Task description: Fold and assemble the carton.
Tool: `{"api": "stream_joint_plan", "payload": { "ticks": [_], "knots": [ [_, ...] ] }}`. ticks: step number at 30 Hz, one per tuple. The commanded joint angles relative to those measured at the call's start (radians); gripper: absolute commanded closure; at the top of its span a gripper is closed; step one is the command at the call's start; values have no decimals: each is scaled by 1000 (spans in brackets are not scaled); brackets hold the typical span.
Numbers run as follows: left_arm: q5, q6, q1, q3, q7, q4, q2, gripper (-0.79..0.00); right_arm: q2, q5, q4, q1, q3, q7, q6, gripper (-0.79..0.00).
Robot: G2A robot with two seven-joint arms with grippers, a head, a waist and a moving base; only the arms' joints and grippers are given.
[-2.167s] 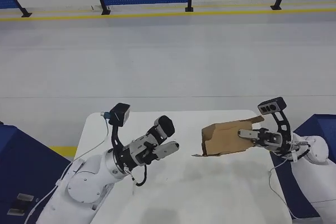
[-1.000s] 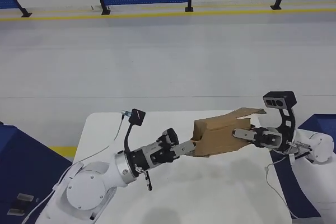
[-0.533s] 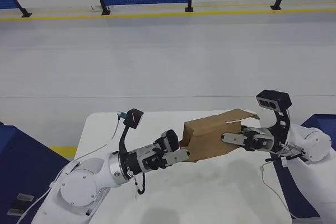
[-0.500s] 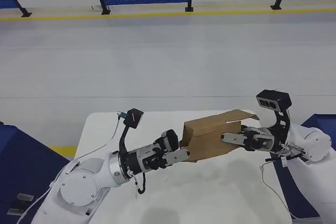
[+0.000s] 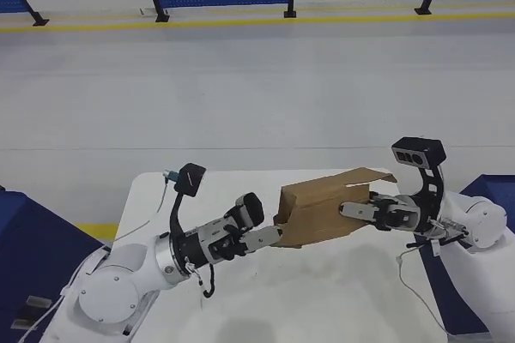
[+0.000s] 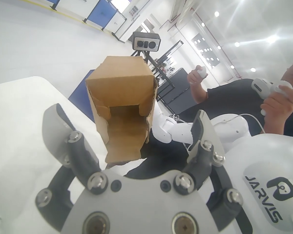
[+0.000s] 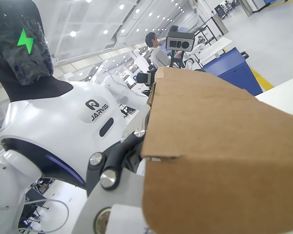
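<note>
Carton (image 5: 322,206) hung over table (image 5: 326,291), right gripper (image 5: 354,210) pinching one end; left gripper (image 5: 275,233) spread before open end.

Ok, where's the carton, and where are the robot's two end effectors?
carton (image 5: 313,207), top view, brown side wall.
left end effector (image 5: 271,236), top view, between its open fingertips.
right end effector (image 5: 350,210), top view, fingertips gripping the carton.

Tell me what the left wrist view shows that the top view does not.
Left wrist view: the inside of the carton through its open end, with small flaps folded in, just ahead of the open left hand. Top view: the right hand gripping the carton's other end, above the table. Both: the carton, the left hand and the table.
</note>
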Motion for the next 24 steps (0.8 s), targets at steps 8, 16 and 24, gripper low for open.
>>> {"api": "stream_joint_plan", "payload": {
  "ticks": [8, 16, 24],
  "knots": [
    [141, 153, 0, 12, -38, -56, 5, -785, -3, -3, -12, -4, 12, 18, -2, 0],
    [200, 195, -27, 68, -42, -52, 1, -493, -6, 2, -19, -15, 19, 32, -1, 0],
    [191, 203, -53, 103, -36, -47, -5, -369, -10, 4, -21, -17, 16, 39, 3, 0]
  ]
}}
